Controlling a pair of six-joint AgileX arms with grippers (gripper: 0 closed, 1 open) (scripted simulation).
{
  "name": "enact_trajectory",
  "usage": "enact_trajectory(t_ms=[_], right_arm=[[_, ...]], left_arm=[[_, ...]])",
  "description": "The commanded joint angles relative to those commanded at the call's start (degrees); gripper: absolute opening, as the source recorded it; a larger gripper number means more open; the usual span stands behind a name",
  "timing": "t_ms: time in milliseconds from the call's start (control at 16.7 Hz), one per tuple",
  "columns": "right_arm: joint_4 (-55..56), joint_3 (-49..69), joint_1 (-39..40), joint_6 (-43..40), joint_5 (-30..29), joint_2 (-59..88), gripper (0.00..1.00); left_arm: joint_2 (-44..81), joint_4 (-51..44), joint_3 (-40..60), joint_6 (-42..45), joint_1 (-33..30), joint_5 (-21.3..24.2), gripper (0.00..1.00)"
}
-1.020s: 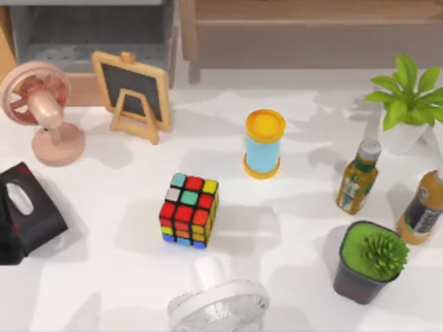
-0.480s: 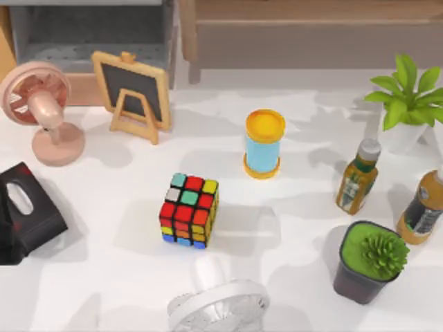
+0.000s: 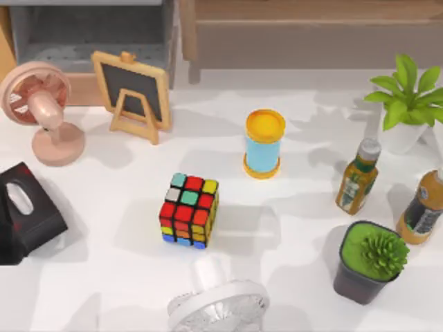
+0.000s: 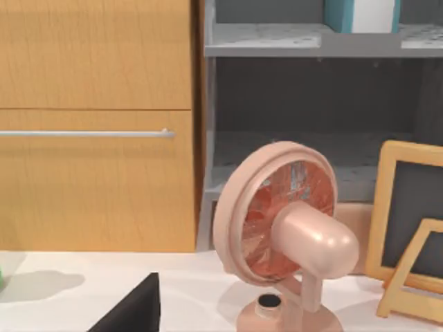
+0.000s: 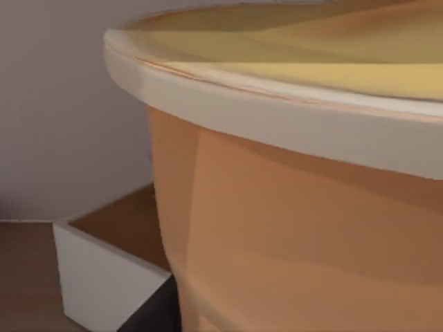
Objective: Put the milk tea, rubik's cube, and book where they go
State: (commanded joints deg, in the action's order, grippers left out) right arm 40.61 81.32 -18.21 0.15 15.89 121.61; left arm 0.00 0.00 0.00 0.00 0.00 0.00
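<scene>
The rubik's cube (image 3: 188, 210), black-framed with scrambled stickers, rests on the white table a little left of centre. In the right wrist view a tan cup with a white rim and a yellowish top (image 5: 297, 207) stands very close to the camera; it looks like the milk tea. A teal and white book (image 4: 361, 15) stands upright on the upper grey shelf (image 4: 277, 41) in the left wrist view. Both wrist views give sight of a black gripper finger at the bottom.
A yellow-capped blue cylinder (image 3: 264, 144) stands behind the cube. At the left are a pink fan (image 3: 38, 104), a small chalkboard (image 3: 131, 90) and a black box (image 3: 24, 211). A white fan (image 3: 218, 304) sits at the front; bottles (image 3: 358, 176) and potted plants (image 3: 370, 259) are at the right.
</scene>
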Motion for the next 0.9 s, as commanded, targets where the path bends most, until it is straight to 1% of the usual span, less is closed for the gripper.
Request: enact_trajectory(t_ms=[60, 600, 720, 900], right_arm=[[0.0, 0.0, 0.0, 0.0, 0.0, 0.0, 0.0], [0.1, -0.2, -0.2, 0.1, 0.0, -0.3, 0.0], [0.9, -2.3, -0.4, 0.5, 0.4, -2.3, 0.0], [2.3, -9.6, -1.8, 0.6, 1.5, -7.6, 0.0]], left_arm=[[0.0, 0.0, 0.0, 0.0, 0.0, 0.0, 1.0], [0.0, 0.0, 0.0, 0.0, 0.0, 0.0, 1.0], [0.0, 0.0, 0.0, 0.0, 0.0, 0.0, 1.0], [0.0, 0.0, 0.0, 0.0, 0.0, 0.0, 1.0]])
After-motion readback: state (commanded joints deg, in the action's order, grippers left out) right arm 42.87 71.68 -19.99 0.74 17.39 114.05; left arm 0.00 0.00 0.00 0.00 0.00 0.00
